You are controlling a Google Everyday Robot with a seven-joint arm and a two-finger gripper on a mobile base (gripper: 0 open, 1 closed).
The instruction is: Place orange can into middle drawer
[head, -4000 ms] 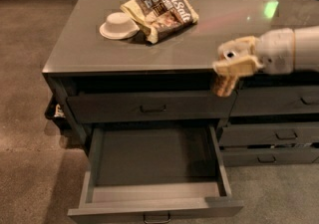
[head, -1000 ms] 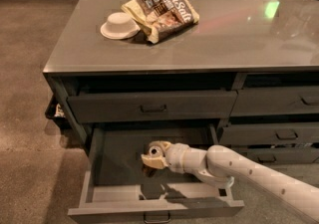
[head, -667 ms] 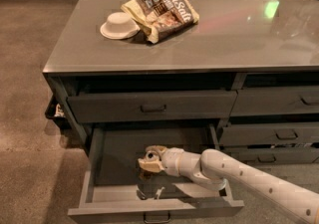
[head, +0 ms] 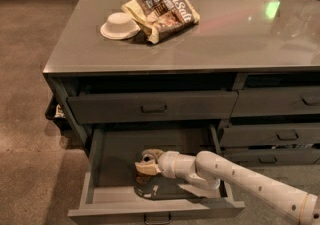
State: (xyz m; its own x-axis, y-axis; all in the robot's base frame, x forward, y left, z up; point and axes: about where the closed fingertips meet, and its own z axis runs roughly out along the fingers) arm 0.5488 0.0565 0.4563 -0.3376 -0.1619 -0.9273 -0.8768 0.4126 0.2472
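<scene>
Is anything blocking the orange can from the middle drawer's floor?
Nothing visible does. The tool is letting go of the orange can inside the open middle drawer, over its bare bottom.

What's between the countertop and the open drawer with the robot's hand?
One closed drawer, in the camera view. The hand sits inside the middle drawer, letting go of the orange can.

White arm [head: 250,181] stretches in from lower right, its tool [head: 146,164] low, pointing left
</scene>
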